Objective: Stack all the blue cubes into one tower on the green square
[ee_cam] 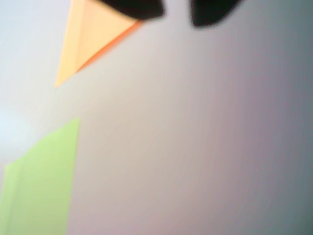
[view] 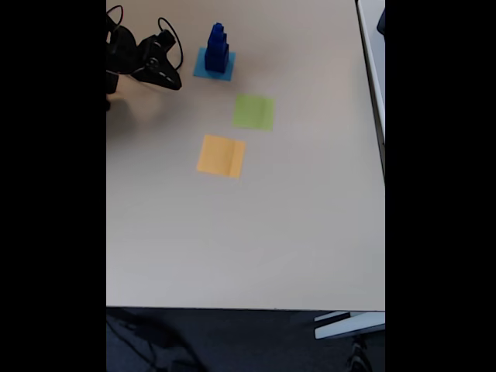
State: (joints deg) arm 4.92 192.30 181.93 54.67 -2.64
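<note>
In the fixed view my arm point(view: 139, 58) is sitting at the far left of the bench point(view: 310, 232), up near the top corner, with its black cables looping above it, and my jaws are pointing right toward the tower point(view: 217, 48), near it but not touching. The tower of blue cubes, stepped and narrowing upward, is standing on the light-blue square point(view: 214, 66), just right of my arm. Further right and lower, the green square point(view: 253, 111) is lying bare with nothing on it, and the orange-yellow square point(view: 221, 156) is lying below and a little left of it, apart from it. In the wrist view, which is blurred, the green square point(ee_cam: 41, 181) is showing at the lower left, the orange-yellow square point(ee_cam: 93, 34) is reaching in at the upper left, and my two dark fingertips point(ee_cam: 137, 9) are poking in along the top edge with a clear gap of bench between them, so my jaws are standing apart and are gripping nothing
</note>
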